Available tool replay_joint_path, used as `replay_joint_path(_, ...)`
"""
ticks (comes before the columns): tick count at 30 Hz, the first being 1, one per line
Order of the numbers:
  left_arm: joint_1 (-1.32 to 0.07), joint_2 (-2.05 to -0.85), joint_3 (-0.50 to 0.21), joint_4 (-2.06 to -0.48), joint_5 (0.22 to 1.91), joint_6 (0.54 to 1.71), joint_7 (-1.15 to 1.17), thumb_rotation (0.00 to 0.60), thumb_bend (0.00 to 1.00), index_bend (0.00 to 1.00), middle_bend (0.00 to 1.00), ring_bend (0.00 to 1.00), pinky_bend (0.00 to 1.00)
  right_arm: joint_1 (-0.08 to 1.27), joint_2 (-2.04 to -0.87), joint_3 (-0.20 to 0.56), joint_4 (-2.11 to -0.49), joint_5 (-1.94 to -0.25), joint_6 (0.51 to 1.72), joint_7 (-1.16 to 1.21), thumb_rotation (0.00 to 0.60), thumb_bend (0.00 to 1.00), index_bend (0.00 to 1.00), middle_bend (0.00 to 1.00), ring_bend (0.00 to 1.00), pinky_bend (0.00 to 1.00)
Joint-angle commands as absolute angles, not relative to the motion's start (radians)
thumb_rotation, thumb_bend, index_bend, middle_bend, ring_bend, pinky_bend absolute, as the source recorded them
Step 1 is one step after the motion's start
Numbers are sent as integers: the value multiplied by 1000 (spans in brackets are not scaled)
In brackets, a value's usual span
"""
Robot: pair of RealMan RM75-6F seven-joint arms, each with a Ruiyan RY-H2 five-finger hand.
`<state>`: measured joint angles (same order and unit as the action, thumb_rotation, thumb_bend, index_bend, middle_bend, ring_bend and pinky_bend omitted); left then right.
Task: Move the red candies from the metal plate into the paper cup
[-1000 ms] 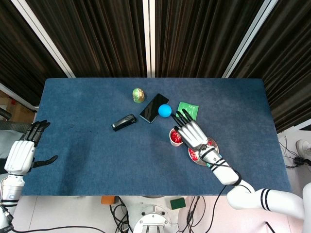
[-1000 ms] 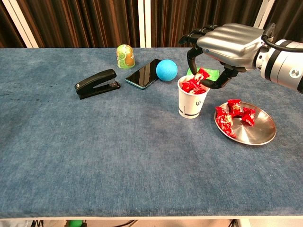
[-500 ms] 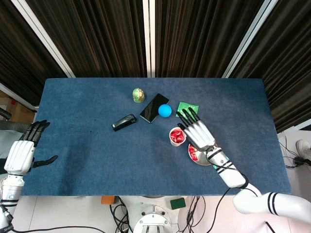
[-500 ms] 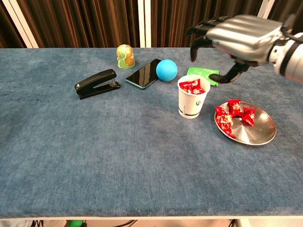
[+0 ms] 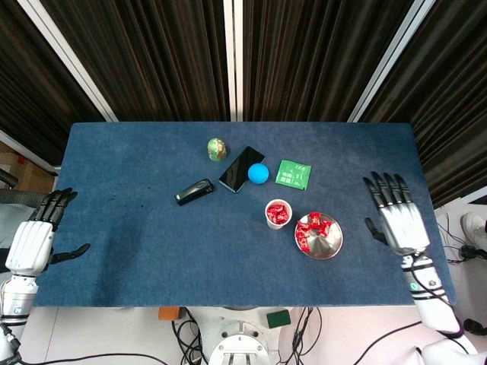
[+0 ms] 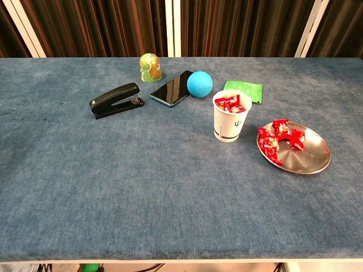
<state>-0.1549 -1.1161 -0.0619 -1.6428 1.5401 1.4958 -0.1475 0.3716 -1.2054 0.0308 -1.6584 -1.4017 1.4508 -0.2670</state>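
Several candies (image 6: 279,137) were left on plate (image 6: 315,162) | cup (image 6: 229,120) partly filled | right hand (image 5: 399,216) withdrawn lower right, spread, empty | left hand (image 5: 34,239) spread, idle.

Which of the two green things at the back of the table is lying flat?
The green packet, right of the blue ball, lies flat on the cloth. The other, a rounded green container left of the phone, stands upright.

The right hand (image 5: 399,219) hovers flat, palm down, fingers spread and holding nothing, near the right edge of the table (image 5: 152,251). The left hand (image 5: 34,240) hangs just off the table's left edge, fingers extended and apart, empty.
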Motion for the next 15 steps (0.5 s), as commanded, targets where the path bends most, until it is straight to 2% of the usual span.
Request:
replay_joint_path(1,-148,-1114,-62,-1649,1540,1507,-131,600,86,110,66,51,223,239,-1152,-22,-1587,-1354,1504,-118,600,359,0,0,0,0)
replay_joint_path(6,-127,-1106,-42,-1654,1518,1500,-38,600,85,110,65,51,223,167,-1151,-51,-1505,-1321,1472,-6,600,355,0,0,0,0)
replay_joint_path(11,-85,-1119,-12,-1633,1481,1508,93,600,85,107,65,51,215,144,-1187,-43,-1423,-1364,1483,59,600,354,0,0,0,0)
replay_joint_path(15,-47,-1134,12,-1591,1476,1532,101,600,71,103,65,51,207,137,-1203,-35,-1388,-1386,1480,79,600,354,0,0,0,0)
